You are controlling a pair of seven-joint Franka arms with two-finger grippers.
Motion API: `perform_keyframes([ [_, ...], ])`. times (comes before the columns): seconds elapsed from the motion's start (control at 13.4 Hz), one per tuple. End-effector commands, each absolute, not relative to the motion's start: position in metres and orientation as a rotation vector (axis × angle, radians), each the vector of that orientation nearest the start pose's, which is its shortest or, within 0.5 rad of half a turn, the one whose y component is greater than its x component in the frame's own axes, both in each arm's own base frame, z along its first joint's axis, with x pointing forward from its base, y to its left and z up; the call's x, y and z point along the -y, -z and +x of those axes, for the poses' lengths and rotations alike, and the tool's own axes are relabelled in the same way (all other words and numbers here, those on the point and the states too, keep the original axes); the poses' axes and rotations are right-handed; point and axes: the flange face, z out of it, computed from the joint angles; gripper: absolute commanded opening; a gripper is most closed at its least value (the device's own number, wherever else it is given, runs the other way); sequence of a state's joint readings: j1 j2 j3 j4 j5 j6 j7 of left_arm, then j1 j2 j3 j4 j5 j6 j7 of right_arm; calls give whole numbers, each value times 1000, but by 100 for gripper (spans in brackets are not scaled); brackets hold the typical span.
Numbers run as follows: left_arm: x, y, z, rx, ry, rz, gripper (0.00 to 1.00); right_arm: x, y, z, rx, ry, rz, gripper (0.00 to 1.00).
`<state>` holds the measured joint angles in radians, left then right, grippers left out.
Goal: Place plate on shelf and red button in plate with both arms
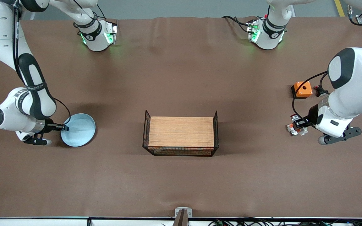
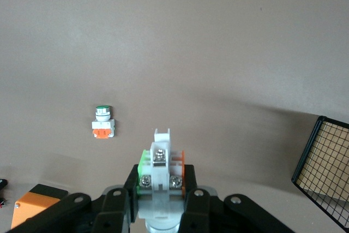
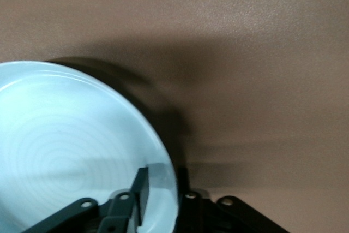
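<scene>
Right gripper (image 1: 62, 127) closing on the plate (image 1: 79, 130) rim, left gripper (image 2: 161, 200) clamped on the red button (image 2: 161, 162)

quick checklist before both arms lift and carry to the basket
1. Right pincer straddles the plate rim, one finger inside, one outside: ok.
2. Plate rim clamped tight enough to lift: not yet.
3. Left pincer shut on the red button, part seated between the fingers: ok.
4. Basket at mid table, wooden floor bare, room for both items: ok.
5. Loose parts clear of the left arm's path: the green-topped switch and orange box sit close by: cannot tell.
</scene>
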<state>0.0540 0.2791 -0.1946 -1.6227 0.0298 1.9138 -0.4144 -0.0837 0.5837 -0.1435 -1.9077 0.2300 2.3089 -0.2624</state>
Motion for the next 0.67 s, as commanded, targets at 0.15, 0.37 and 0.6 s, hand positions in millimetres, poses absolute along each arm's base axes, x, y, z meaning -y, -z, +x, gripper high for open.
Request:
perform_keyframes([
  [0.15,80,-477,636,402,22,-3137,0,127,-191,601,-162,-184,-2989,5],
  [0.37,81,-491,631,398,41,-3138,0,119,-219,604,-137,-166,-2980,4],
  [0.6,81,-497,627,392,37,-3136,0,94,-266,602,-85,-217,-2945,4],
])
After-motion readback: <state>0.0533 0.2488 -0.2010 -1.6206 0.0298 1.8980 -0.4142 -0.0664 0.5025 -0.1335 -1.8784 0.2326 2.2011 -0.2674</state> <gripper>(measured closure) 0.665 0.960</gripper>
